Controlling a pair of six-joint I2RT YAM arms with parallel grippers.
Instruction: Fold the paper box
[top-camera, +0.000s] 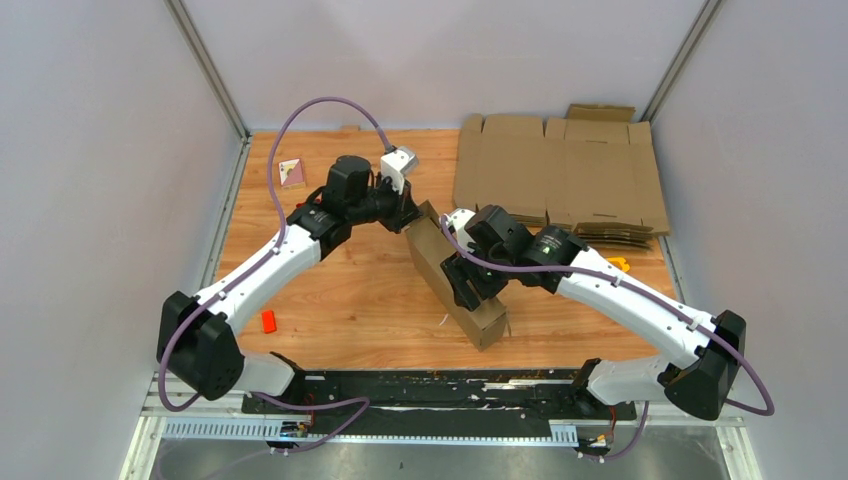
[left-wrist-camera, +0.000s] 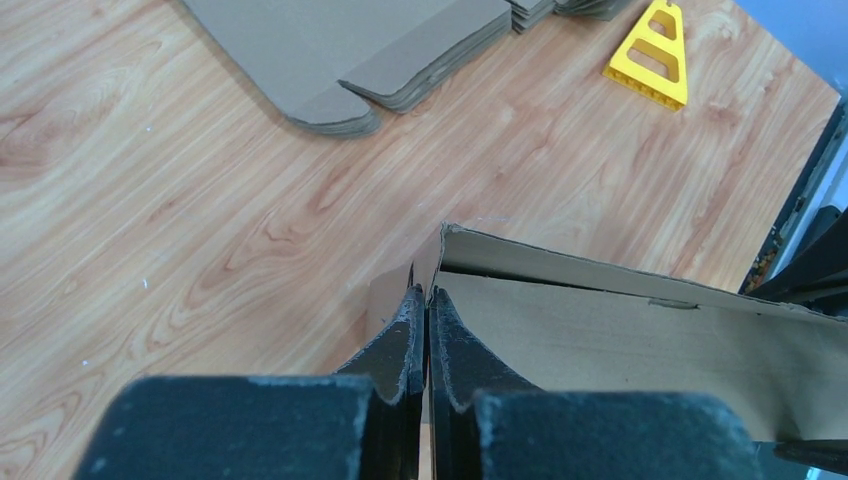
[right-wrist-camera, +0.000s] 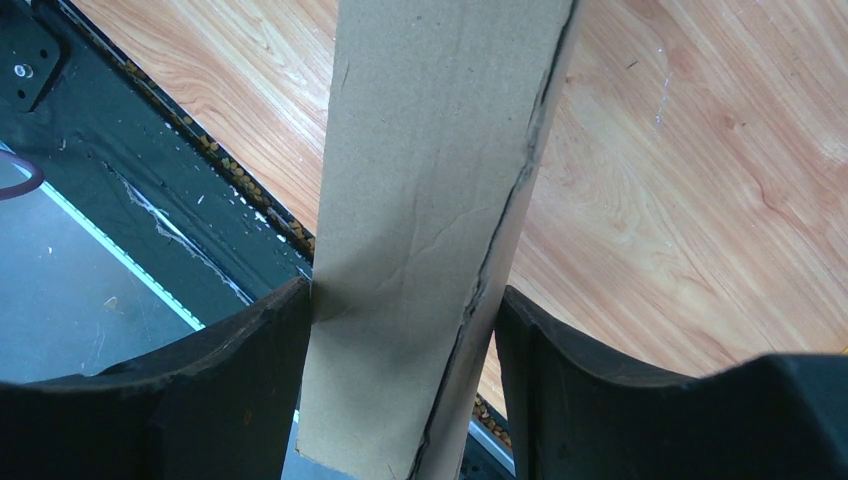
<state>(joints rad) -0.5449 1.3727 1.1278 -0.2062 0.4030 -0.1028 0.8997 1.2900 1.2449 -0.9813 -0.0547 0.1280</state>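
Note:
The paper box is a long brown cardboard shape, partly folded, held up above the wooden table and running from the centre toward the near edge. At its far corner my left gripper is shut on a thin cardboard flap. In the left wrist view the fingertips meet at the box's corner edge, with its inner wall stretching off to the right. My right gripper straddles the box's near half. In the right wrist view both jaws press the sides of the box, with the right gripper partly open across its width.
A pile of flat cardboard sheets lies at the back right, also seen in the left wrist view as the pile. A yellow triangular tool lies near it. A small red piece sits front left. A black rail borders the near edge.

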